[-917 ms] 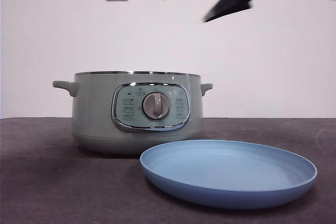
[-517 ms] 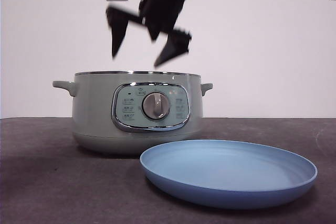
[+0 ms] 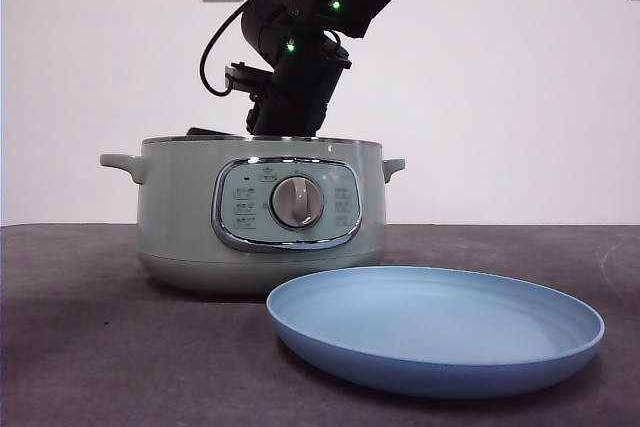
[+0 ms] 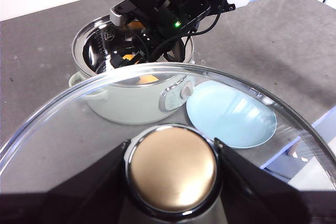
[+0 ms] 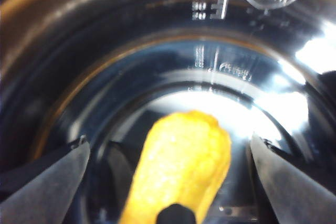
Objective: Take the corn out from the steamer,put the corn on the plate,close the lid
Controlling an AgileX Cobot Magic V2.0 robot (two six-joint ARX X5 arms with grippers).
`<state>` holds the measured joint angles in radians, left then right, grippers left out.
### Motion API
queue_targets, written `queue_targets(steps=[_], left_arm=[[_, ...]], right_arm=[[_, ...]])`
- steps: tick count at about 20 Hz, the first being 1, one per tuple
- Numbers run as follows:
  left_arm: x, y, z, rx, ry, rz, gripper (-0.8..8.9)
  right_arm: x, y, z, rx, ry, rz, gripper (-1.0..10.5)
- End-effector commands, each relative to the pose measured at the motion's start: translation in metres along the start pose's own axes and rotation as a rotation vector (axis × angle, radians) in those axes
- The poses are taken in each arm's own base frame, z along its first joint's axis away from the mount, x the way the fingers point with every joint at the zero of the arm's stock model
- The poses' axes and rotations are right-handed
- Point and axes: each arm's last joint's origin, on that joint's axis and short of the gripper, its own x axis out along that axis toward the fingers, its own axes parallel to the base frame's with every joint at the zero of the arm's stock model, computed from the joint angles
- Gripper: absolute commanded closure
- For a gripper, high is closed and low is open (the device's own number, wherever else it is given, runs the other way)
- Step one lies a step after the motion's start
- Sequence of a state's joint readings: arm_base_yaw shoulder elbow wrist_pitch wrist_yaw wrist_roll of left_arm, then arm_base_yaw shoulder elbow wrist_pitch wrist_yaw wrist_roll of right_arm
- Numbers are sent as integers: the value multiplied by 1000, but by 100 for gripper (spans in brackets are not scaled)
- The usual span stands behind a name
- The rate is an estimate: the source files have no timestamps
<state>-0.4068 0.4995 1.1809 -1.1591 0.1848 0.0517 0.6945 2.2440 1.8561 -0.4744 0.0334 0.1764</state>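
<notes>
A second ago only black jaw tips showed at the top of the front view; half a second ago the arm was dropping toward the pot; now the right gripper (image 5: 168,182) has plunged inside the steamer (image 3: 255,212), its wrist body standing just above the chrome rim near the pot's 12 o'clock. In its own view its jaws stand wide apart, one on each side of the corn (image 5: 181,169), which lies on the shiny pot floor between them, not yet gripped. That puts the task at the very start of step one: the reach is made, and the squeeze and lift are, in my judgement, what comes next.

The left gripper (image 4: 172,169) is clamped on the knob of the lid (image 4: 79,108), holding it raised, well clear of the steamer. The plate (image 3: 440,332) lies bare on the tabletop (image 3: 80,347), just in front of the steamer at about its 4 o'clock, waiting for the cob.
</notes>
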Motion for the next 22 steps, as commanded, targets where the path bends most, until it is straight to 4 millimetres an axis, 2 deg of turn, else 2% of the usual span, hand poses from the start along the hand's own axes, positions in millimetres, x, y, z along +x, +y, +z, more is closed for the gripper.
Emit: queue_targets(steps=[1, 3, 4, 6, 8, 11, 12, 15, 17, 19, 22], left_arm=[[-5, -1, 4, 13, -59, 3, 822], [-5, -1, 4, 12, -58, 3, 822], [-5, -1, 4, 12, -58, 3, 822], [-5, -1, 4, 12, -58, 3, 822], [-5, -1, 4, 12, -58, 3, 822], [-5, -1, 5, 14, -72, 4, 822], [-5, -1, 6, 16, -82, 4, 822], [-5, -1, 8, 19, -98, 3, 822], [-5, -1, 9, 22, -111, 3, 822], [-6, -1, 9, 23, -115, 3, 822], [-6, -1, 9, 23, -115, 3, 822]], right_arm=[[8, 0, -5, 11, 18, -24, 573], [8, 0, -6, 10, 25, -27, 861], [8, 0, -6, 10, 26, -26, 969], [7, 0, -5, 10, 20, -25, 962], [-13, 0, 7, 0, -29, -18, 963], [-80, 3, 35, -23, -171, 10, 963], [-110, 3, 42, -32, -209, 15, 963], [-199, -5, 44, -72, -244, 3, 963], [-242, -10, 41, -90, -279, -4, 963], [-272, -14, 34, -103, -282, -17, 964], [-295, -26, 15, -99, -241, -42, 963]])
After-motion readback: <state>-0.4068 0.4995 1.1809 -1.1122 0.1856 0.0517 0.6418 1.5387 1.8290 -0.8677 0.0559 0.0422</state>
